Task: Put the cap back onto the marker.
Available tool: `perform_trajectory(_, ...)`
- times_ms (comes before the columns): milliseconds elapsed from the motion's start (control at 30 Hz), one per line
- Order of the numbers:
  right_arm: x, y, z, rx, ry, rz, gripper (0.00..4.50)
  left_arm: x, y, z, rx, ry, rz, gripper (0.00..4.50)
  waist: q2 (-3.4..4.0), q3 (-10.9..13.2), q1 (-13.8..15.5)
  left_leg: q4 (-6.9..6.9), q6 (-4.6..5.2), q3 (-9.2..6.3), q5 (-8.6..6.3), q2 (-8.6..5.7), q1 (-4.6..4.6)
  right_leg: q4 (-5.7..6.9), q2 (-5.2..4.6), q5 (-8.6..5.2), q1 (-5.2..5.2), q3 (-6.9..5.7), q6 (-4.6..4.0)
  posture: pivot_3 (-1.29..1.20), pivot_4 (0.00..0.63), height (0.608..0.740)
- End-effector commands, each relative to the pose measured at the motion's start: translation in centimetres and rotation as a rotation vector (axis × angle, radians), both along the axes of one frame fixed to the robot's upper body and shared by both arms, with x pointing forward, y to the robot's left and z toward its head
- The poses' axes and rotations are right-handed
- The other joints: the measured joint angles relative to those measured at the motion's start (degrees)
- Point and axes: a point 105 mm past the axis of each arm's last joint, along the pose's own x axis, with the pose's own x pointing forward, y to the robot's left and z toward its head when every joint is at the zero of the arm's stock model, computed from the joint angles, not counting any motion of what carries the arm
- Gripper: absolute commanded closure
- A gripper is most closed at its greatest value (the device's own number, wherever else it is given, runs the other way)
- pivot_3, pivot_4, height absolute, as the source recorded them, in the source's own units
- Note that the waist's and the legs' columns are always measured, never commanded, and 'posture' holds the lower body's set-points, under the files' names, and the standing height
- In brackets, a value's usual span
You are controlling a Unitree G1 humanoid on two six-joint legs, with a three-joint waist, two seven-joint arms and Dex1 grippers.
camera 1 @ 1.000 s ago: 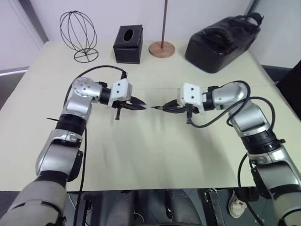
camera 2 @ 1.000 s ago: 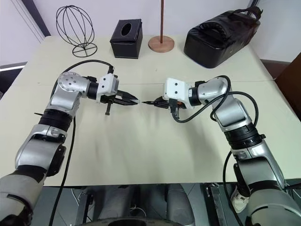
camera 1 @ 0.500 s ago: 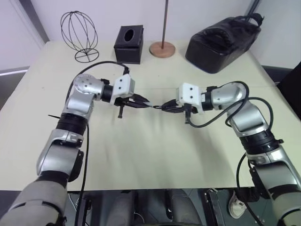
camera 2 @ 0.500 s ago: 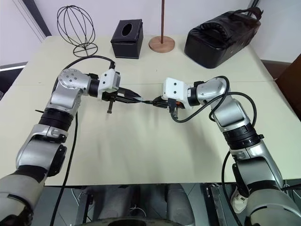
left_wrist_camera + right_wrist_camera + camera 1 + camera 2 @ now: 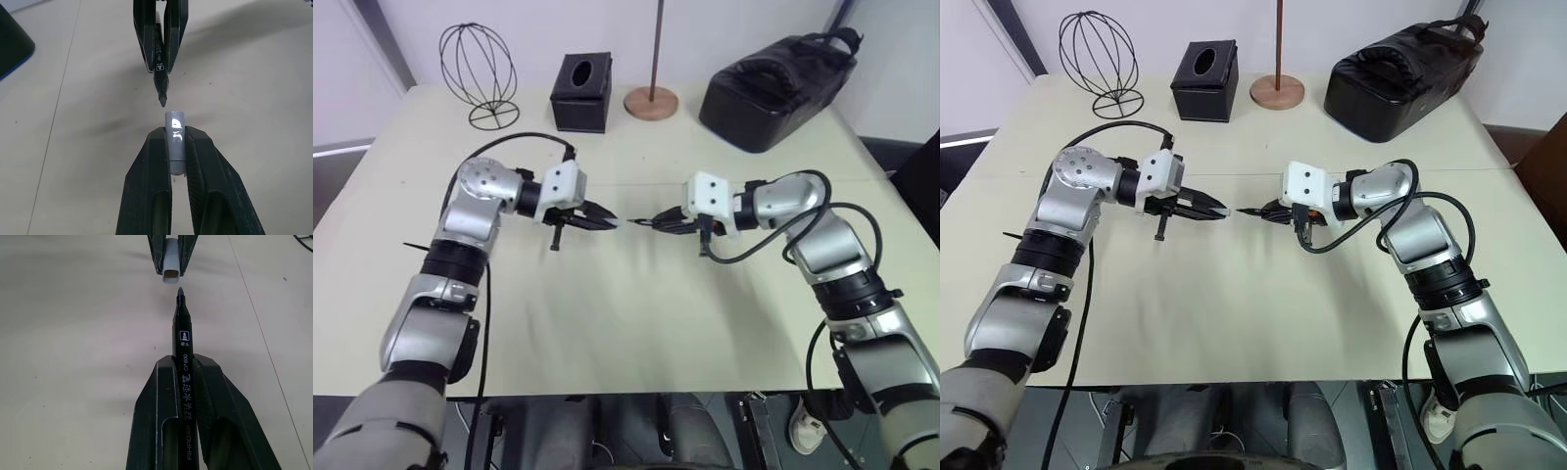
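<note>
So the thin black pen-like marker (image 5: 184,357) with white print down its barrel is up in the air over the middle of the pale beige table (image 5: 636,323), not resting on anything. The right gripper (image 5: 658,224) has its two black fingers pinched tight on the barrel, with the pointed tip sticking out past the fingertips. The long axis runs roughly level, maybe dipping a bit, and the tip points toward the robot's left, straight at the other hand.

Facing it is the tiny light-grey cylindrical cap (image 5: 175,139), clamped between the fingers of the left gripper (image 5: 607,222), open mouth aimed back at the tip. From the right wrist camera you can actually look into the hollow end, which is kind of neat.

Progress-wise I'd say both pieces are picked up and lined up, but the cap isn't on yet. There's a small gap between tip and mouth, and they're clearly apart, not touching. The tip looks very slightly off the cap's centre line, so my guess is a small nudge and then a straight push together is what's left.

Further back on the table there's a black wire globe-shaped stand (image 5: 478,70), a black tissue box (image 5: 580,92), a brown rod on a round base (image 5: 651,98) and a black bag (image 5: 778,86), all well out of the way.
</note>
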Motion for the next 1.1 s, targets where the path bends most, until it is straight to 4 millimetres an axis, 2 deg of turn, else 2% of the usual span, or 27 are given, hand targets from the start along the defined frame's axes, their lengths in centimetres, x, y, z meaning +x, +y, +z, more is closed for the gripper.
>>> perform_trajectory(33, 0.0, 0.2, 1.3, 0.026, -0.047, 0.007, 4.5, 0.1, -0.3, 1.5, -0.035, -0.052, -0.008, 4.49, 0.0, 0.0, 0.01, 0.0, 0.0, 0.0, 0.0, 0.0, 0.0, 0.0, 0.0, 0.0, 0.0, 0.0, 0.0, 0.0, 0.15, 0.74)
perform_trajectory(800, -0.1, 0.5, 1.1, 0.033, -0.045, 0.011, 4.5, 0.5, -2.2, 1.1, -0.046, -0.078, -0.031, 4.49, 0.0, 0.0, 0.07, 0.01, 0.0, 0.0, 0.0, -0.01, 0.0, 0.0, 0.0, 0.0, 0.0, 0.0, 0.0, 0.0, 0.15, 0.74)
perform_trajectory(1100, 0.6, 1.0, 1.0, 0.031, -0.039, 0.012, 4.5, 0.7, -3.9, -0.4, 0.091, -0.197, -0.086, 4.49, 0.0, 0.0, 0.04, 0.01, 0.0, 0.01, 0.0, -0.02, 0.0, 0.0, 0.01, 0.0, 0.01, 0.0, 0.0, 0.0, 0.15, 0.74)
